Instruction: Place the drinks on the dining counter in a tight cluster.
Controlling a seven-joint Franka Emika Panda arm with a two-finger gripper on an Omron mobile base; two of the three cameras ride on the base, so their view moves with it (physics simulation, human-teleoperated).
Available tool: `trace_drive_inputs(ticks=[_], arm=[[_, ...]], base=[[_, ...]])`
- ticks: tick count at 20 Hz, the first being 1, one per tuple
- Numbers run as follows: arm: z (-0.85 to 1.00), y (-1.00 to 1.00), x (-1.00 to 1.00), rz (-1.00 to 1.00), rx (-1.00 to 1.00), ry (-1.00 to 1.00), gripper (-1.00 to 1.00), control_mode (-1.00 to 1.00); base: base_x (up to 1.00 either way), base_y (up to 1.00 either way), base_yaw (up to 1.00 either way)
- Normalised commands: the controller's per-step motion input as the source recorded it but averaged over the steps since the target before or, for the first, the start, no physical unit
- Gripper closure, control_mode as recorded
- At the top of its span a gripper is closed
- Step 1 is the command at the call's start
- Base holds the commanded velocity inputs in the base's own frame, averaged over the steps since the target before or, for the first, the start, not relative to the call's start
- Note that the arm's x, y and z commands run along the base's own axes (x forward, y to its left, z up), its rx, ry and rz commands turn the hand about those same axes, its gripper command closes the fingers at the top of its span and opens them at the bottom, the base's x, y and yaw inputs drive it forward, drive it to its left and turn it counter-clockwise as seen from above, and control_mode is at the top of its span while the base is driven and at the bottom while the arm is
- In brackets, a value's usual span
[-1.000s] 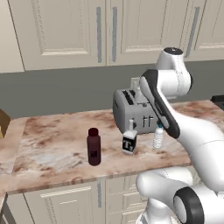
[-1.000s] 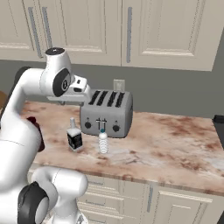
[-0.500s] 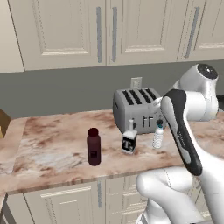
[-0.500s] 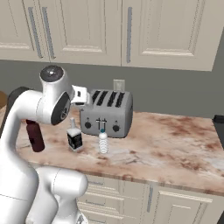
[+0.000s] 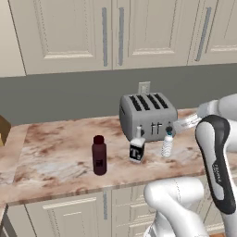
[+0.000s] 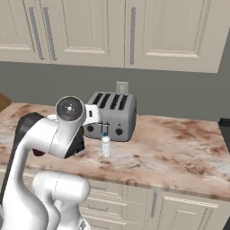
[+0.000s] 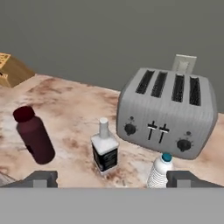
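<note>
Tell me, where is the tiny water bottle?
The water bottle stands on the marbled counter, in front of the toaster, right of the white bottle.

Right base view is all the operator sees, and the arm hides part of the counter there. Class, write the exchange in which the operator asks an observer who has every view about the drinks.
Operator: I see a water bottle in front of the toaster. Are there other drinks?
Observer: Yes. A white bottle with a black label stands just left of the water bottle, also in front of the toaster.
Operator: Where is the third?
Observer: A maroon bottle stands upright farther left on the counter, apart from the other two.
</note>
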Motion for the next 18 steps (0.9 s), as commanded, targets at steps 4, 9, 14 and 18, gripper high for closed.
trace_drive_inputs(ticks=[4, 9, 14, 18], arm=[[0.0, -0.25, -0.08, 0.09, 0.11, -0.17, -1.0, -1.0], [0.0, -0.26, -0.02, 0.11, 0.13, -0.16, -1.0, -1.0], [-0.05, -0.21, 0.0, 0.15, 0.09, -0.18, -1.0, -1.0], [-0.23, -0.16, 0.03, 0.17, 0.01, -0.18, -1.0, -1.0]], base=[[0.0, 0.0, 0.0], [0.0, 0.0, 0.0], [0.0, 0.0, 0.0], [0.0, 0.0, 0.0]])
